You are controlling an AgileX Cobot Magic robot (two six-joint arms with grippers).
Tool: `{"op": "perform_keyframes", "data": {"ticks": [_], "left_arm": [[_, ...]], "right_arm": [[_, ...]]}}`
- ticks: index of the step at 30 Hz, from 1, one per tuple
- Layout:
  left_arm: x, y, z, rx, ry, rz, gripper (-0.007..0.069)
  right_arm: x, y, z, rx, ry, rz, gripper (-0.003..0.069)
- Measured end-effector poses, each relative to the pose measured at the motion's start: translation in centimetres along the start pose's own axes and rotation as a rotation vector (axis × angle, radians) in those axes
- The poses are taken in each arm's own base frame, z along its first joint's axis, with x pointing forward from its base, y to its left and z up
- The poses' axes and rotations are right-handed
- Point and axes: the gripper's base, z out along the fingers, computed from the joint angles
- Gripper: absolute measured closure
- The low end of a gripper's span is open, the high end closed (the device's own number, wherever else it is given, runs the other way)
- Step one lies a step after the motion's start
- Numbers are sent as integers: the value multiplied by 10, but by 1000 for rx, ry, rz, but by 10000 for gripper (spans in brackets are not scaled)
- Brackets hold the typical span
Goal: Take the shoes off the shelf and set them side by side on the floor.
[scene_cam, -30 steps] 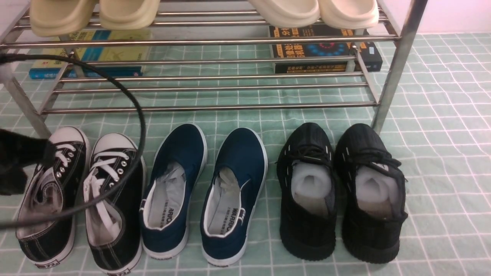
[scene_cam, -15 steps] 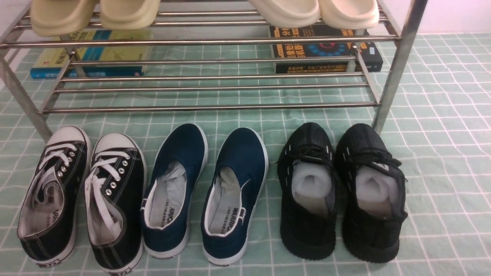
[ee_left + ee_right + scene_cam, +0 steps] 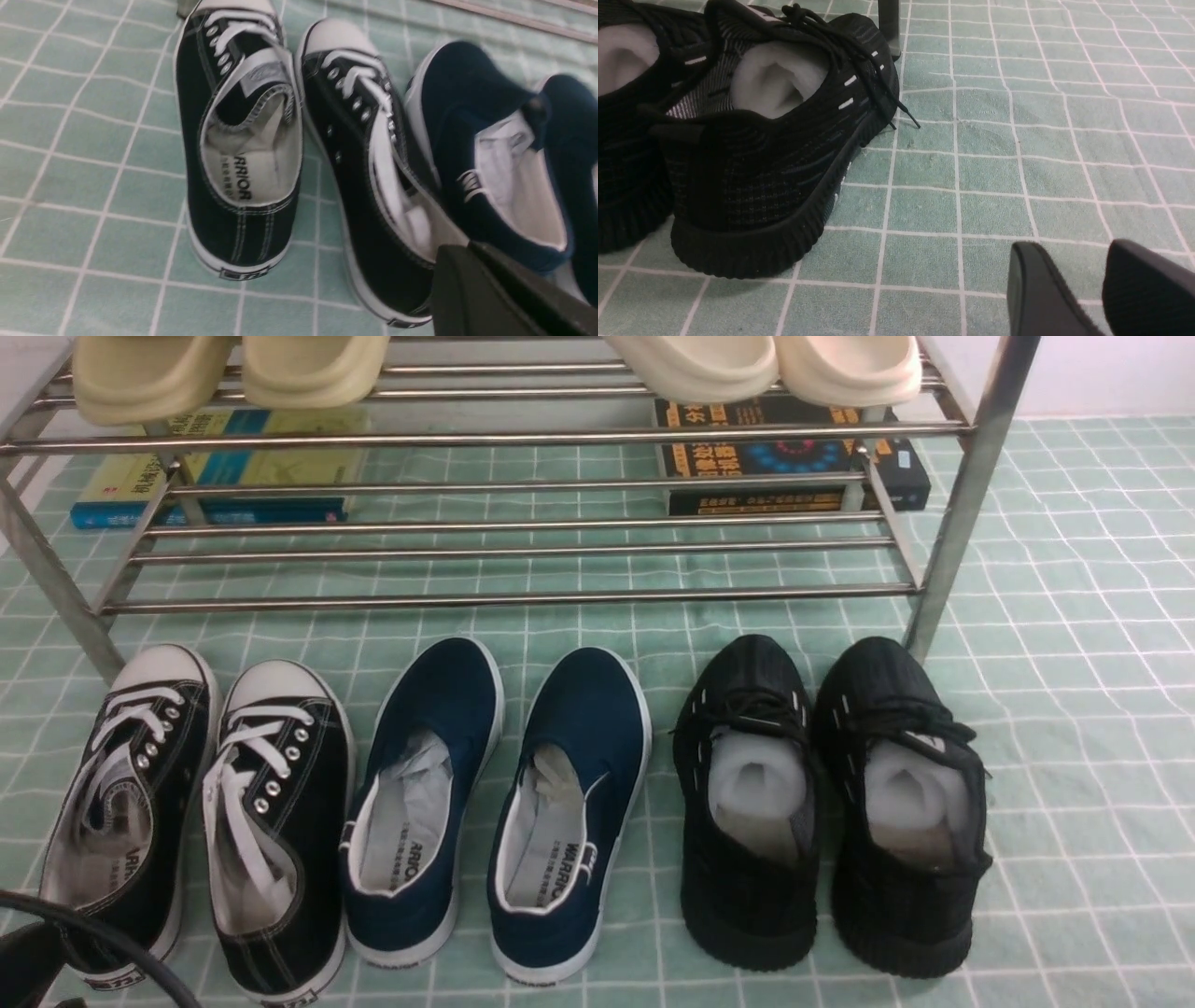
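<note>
The two black canvas sneakers (image 3: 121, 821) (image 3: 280, 840) stand side by side on the mint grid floor (image 3: 1074, 709), at the far left in front of the steel shelf (image 3: 504, 597). Their white toe caps point at the shelf. The left wrist view looks down on both sneakers (image 3: 243, 233) (image 3: 355, 140). My left gripper (image 3: 472, 247) hangs above their heel end, apart from them, its dark fingers together with nothing held. My right gripper (image 3: 1078, 252) is open over bare floor (image 3: 1017, 140), to the right of the knit sneakers.
Navy slip-ons (image 3: 495, 784) and black knit sneakers (image 3: 831, 821) stand in the same row to the right. Beige slippers (image 3: 308, 369) lie on the upper tier, and books (image 3: 794, 467) lie under the shelf. Part of my left arm and its cable (image 3: 23, 961) shows bottom left.
A second ago my left arm and cable hung over the leftmost sneaker. They then drew back out of the front view and now show only at the bottom-left corner. The shoes stay put.
</note>
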Motion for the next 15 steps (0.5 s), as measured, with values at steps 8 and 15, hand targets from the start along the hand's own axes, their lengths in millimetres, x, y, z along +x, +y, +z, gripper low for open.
{"op": "perform_keyframes", "data": {"ticks": [8,15], "left_arm": [[-1,1,3,-20,12,27,606],[0,3,4,-39,6,61,606]], "right_arm": [[0,0,0,0,0,0,418],[0,0,0,0,0,0,418]]}}
